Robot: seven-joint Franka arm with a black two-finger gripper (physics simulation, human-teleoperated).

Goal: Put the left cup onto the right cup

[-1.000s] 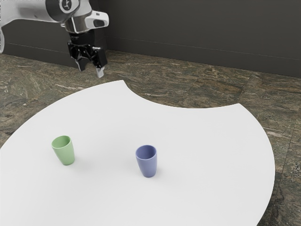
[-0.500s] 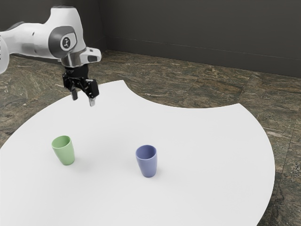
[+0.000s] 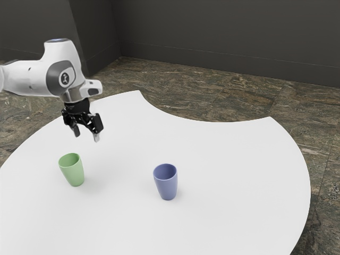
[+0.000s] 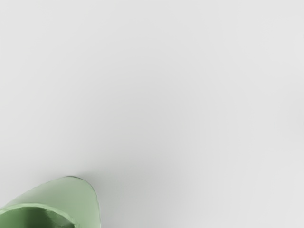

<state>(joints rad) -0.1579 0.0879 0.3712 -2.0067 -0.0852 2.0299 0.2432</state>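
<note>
A green cup point(image 3: 71, 169) stands upright on the white table point(image 3: 223, 175) toward the exterior view's left. A blue cup point(image 3: 165, 181) stands upright to its right, a short way off. My black gripper point(image 3: 86, 134) hangs open above the table, a little above and behind the green cup, touching nothing. In the wrist view the green cup point(image 4: 52, 206) shows with its open rim just under my hand, on the bare white table point(image 4: 180, 95).
The round white table has a curved notch at its far edge point(image 3: 175, 114). Brown marbled floor point(image 3: 228, 90) and a dark wall point(image 3: 223, 26) lie beyond. Wide open tabletop lies right of the blue cup.
My arm has come down and toward the exterior view's left, from high above the table's far edge to just above the green cup. Both cups have stayed put.
</note>
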